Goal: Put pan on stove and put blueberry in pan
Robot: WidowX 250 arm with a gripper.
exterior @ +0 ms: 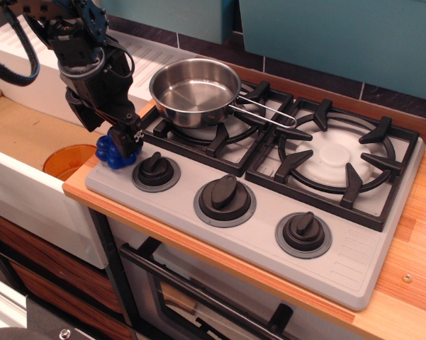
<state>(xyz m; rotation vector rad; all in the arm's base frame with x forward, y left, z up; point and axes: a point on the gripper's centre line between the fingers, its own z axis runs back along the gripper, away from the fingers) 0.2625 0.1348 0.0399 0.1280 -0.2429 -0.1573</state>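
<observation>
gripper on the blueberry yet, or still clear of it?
Touching. The only view shows the gripper fingers pressed into the top of the blueberry at the stove's left corner, no gap between them. The pan is empty.

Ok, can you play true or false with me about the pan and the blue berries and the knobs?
1. The pan sits on the stove's left burner. True.
2. The blueberry is inside the pan. False: it is at the stove's front left corner, by the gripper.
3. The stove has three knobs. True.
4. A pot sits on the right burner. False: that burner is bare.
5. The pan's handle points towards the right burner. True.
</observation>
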